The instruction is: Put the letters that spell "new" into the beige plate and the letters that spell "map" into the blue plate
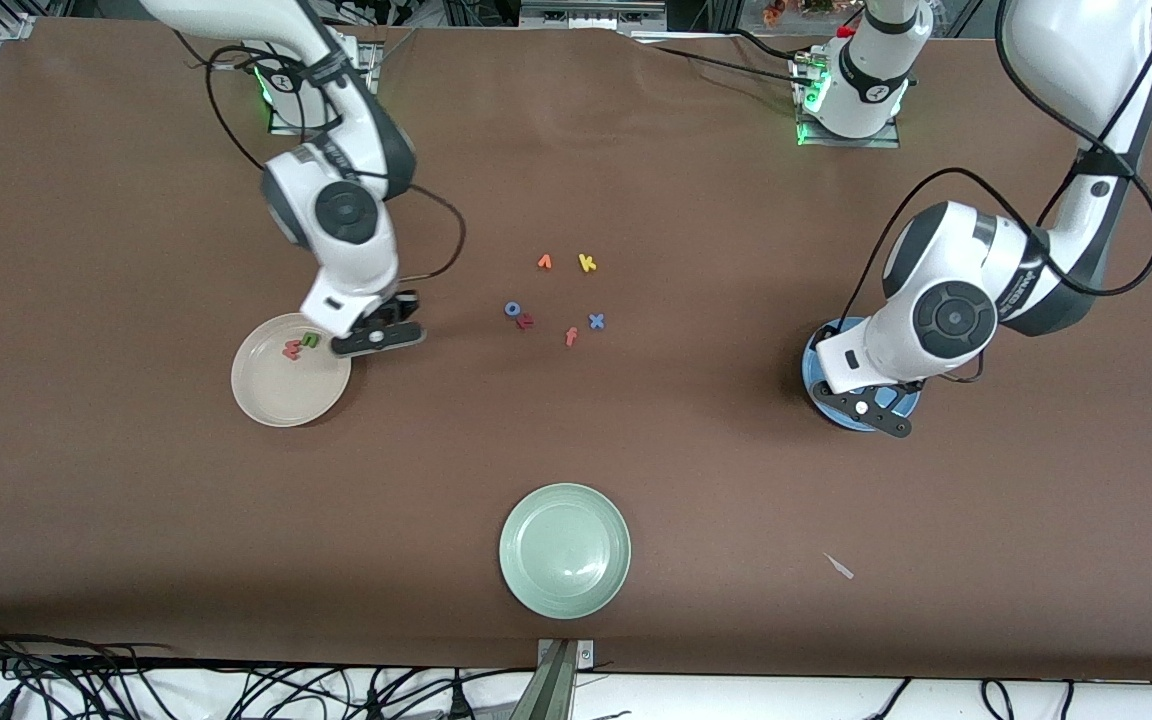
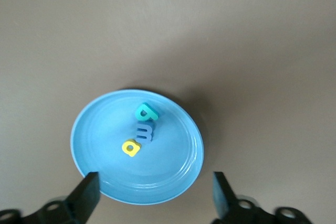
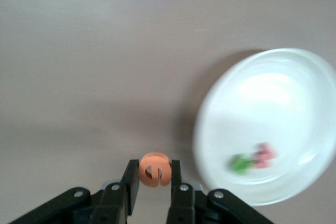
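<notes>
We see the right pincer (image 3: 154, 178) clamped on the orange e (image 3: 154, 169) just beside the beige plate (image 1: 276, 400) at mid-left, risking a drop outside the rim, while the left pincer (image 2: 155, 195) hangs apart above the filled blue plate (image 2: 94, 129).

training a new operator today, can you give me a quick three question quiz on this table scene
1. True or false: the round blue plate already holds the teal foam p, blue foam m and yellow foam a.
2. Multiple choice: what is the right gripper shut on? A) lime-green foam n B) orange foam e C) salmon-pink foam w
3. Fill in: the left gripper hangs open over the ____ plate.

Key:
1. True; all three lie together in the plate.
2. B; the orange foam e sits between its fingers beside the round beige plate, where the lime-green foam n and salmon-pink foam w lie.
3. Blue.
</notes>
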Robot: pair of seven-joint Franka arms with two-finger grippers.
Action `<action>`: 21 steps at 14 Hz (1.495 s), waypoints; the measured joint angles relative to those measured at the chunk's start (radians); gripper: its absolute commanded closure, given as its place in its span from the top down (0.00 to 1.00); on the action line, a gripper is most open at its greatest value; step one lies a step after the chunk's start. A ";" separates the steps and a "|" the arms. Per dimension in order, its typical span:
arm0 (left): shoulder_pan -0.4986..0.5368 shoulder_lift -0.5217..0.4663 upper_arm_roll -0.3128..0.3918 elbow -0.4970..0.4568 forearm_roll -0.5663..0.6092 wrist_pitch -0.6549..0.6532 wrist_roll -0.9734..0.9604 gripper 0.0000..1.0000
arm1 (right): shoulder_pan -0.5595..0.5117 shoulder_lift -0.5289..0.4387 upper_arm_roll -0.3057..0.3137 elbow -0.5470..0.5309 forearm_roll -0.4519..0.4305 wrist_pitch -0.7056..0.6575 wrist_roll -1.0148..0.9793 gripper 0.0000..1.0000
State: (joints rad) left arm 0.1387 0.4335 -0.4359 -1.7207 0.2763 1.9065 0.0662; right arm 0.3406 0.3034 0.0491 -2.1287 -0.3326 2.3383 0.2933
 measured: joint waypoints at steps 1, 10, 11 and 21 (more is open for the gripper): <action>0.000 -0.016 -0.005 0.028 0.000 -0.029 0.000 1.00 | -0.002 -0.011 -0.059 -0.028 0.000 0.036 -0.087 0.18; -0.110 -0.160 0.208 0.328 -0.167 -0.270 -0.002 1.00 | 0.001 -0.081 -0.229 -0.112 0.132 0.085 -0.314 0.99; -0.122 -0.194 0.253 0.315 -0.213 -0.277 -0.002 1.00 | 0.002 -0.089 -0.219 -0.069 0.161 0.015 -0.314 0.99; -0.130 -0.424 0.328 0.064 -0.249 -0.278 -0.064 1.00 | 0.004 -0.170 -0.188 0.405 0.342 -0.541 -0.314 1.00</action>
State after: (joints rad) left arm 0.0088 0.0099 -0.1076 -1.6571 0.0269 1.6287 0.0026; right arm 0.3450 0.1331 -0.1389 -1.7239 0.0091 1.7976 -0.0210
